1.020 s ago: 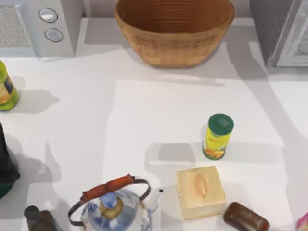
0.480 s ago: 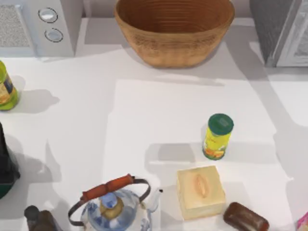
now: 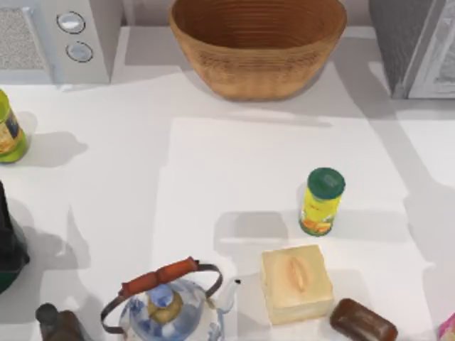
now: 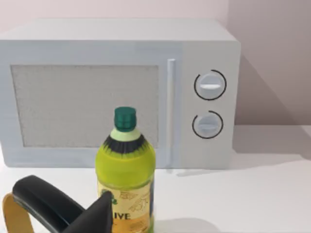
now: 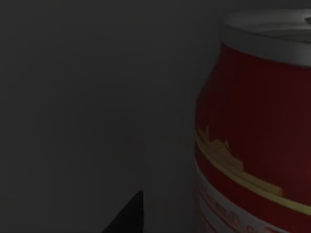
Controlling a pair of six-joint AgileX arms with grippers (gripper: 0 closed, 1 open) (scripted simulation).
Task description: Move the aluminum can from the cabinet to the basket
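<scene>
Can (image 5: 252, 136) not out yet: right wrist view sits close beside it in the dark cabinet (image 3: 416, 42), grip state unclear, basket (image 3: 257, 50) empty, lift and transfer remain.

The basket (image 3: 257, 44) sits at the table's (image 3: 213, 156) far edge, between the microwave (image 3: 60, 39) on the left and the cabinet (image 3: 416, 46) on the right. Nearer — a yellow canister (image 3: 321, 202) stands upright just beyond a tan block (image 3: 296, 283), with a kettle (image 3: 170, 305) to their left.

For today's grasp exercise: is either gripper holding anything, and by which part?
It cannot be told. The right wrist view is dark, with the red aluminum can with a silver top close by; no fingers are seen closed on it.
</scene>
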